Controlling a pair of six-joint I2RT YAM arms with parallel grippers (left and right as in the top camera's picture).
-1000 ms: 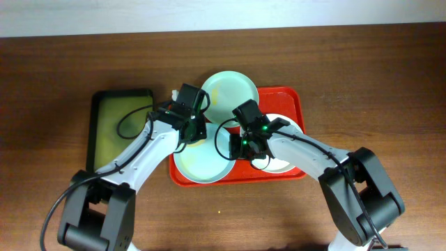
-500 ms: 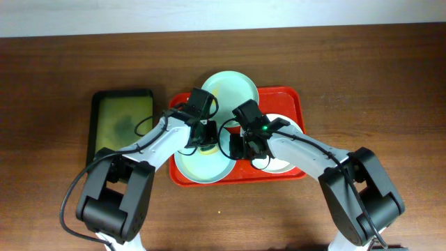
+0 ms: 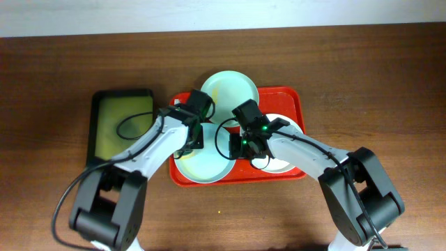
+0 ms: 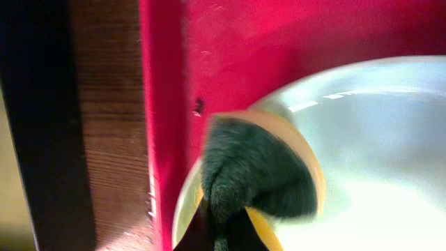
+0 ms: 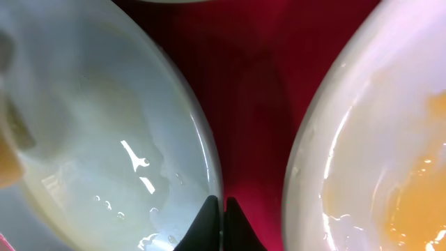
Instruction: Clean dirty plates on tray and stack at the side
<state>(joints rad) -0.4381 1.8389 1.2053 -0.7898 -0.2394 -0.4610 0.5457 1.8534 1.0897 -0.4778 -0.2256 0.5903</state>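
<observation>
Plate, glossy and round, touches fuzzy dark sponge.

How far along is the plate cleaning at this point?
Done: nothing visibly; no plate is stacked beside the red tray. In hand: the left claw presses a sponge onto the pale blue plate while the right claw appears to pinch its rim. Left: the white plate shows yellow smears, the pale green plate waits, and all three need stacking.
</observation>
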